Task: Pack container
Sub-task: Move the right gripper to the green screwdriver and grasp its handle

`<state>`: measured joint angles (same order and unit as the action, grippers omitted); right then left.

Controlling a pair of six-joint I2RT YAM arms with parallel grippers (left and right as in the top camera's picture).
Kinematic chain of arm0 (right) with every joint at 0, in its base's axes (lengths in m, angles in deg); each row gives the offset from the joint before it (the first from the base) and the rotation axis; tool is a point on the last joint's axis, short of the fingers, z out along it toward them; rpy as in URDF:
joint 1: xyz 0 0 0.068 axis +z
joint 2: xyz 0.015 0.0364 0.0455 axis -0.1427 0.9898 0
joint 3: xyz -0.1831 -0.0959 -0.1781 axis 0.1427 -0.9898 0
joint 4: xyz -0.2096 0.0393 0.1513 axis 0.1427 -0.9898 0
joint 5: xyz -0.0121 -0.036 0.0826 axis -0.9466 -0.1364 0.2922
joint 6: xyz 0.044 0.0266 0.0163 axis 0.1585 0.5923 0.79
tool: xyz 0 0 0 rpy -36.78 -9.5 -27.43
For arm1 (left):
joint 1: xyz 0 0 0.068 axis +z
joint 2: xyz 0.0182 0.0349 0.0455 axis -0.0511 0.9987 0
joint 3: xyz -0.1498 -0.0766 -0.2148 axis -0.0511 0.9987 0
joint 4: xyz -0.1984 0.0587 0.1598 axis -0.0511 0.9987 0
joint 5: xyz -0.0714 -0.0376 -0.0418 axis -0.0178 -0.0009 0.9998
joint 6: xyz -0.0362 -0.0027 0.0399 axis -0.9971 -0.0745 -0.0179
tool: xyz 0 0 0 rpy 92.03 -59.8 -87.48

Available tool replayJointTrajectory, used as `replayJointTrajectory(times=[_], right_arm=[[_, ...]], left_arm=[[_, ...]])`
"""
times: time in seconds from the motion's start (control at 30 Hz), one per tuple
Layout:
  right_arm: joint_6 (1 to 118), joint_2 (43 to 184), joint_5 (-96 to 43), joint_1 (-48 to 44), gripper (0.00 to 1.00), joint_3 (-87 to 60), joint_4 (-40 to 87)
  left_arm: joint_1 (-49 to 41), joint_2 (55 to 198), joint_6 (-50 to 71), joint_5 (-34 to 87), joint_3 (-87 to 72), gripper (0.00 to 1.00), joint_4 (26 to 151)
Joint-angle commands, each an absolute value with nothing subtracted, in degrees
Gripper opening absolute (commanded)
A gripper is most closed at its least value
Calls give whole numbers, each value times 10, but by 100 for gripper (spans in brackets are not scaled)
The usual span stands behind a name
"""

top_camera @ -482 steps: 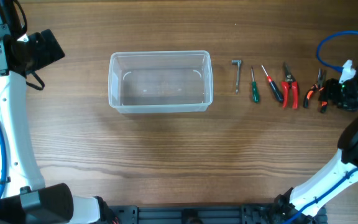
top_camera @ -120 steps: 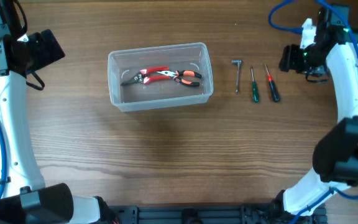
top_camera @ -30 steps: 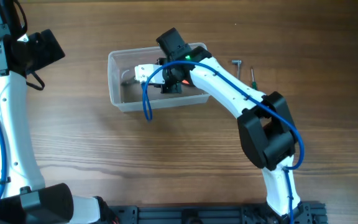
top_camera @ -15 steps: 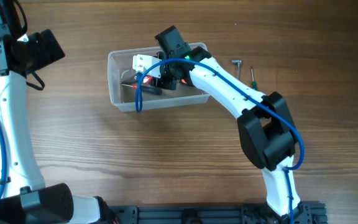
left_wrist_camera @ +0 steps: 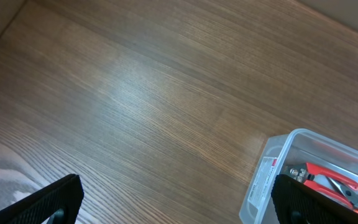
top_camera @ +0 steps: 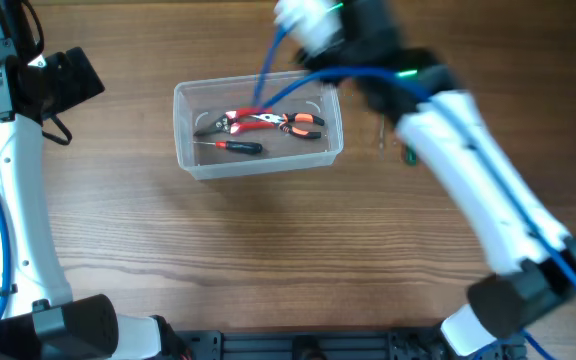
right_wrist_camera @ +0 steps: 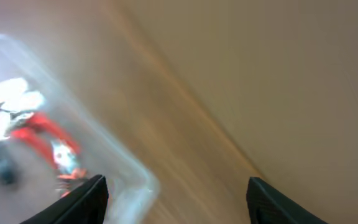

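The container (top_camera: 256, 166) stands on the table (top_camera: 268, 260), with the left gripper (left_wrist_camera: 185, 202) parked well off its left end. That gripper's jaws are spread wide with nothing between them. The right gripper (right_wrist_camera: 178, 199) is above the container's far right corner, also spread wide and empty, and its arm shows as motion blur in the overhead view. Judged from this, the step in hand is to fetch the next tool from the table to the right of the container. Keep the jaws wide on approach, line them up across the tool's handle, and close only when the handle sits squarely between the pads. Carry the tool over the container's rim and release it low over a bare part of the floor. Count inside the container: one pair of red-handled cutters (top_camera: 240, 118), one pair of orange-handled pliers (top_camera: 303, 123) and one black-handled screwdriver (top_camera: 230, 146). Count to the right of the container: one green-handled screwdriver (top_camera: 408, 155) and one silver wrench, both mostly covered by the arm.
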<state>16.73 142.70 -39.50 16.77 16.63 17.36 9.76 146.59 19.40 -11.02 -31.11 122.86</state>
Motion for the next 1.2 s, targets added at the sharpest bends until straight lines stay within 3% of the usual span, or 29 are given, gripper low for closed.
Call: replayJointTrajectory(times=[0.0,0.27,0.5,0.73,1.17], right_arm=[[358,1427,-384,71,78,165,117],[482,1494,-278,-50,78,123,12],[487,1579,-278,-52,77,106,-10],[487,1651,-307,-53,58,106,-48],[488,1667,-327,-55,55,51,-49]], left_arm=[[100,1468,194,-117,-311,100,1227],[100,1468,194,-117,-311,100,1227],[100,1468,194,-117,-311,100,1227],[100,1468,194,-117,-311,100,1227],[100,1468,194,-117,-311,100,1227]])
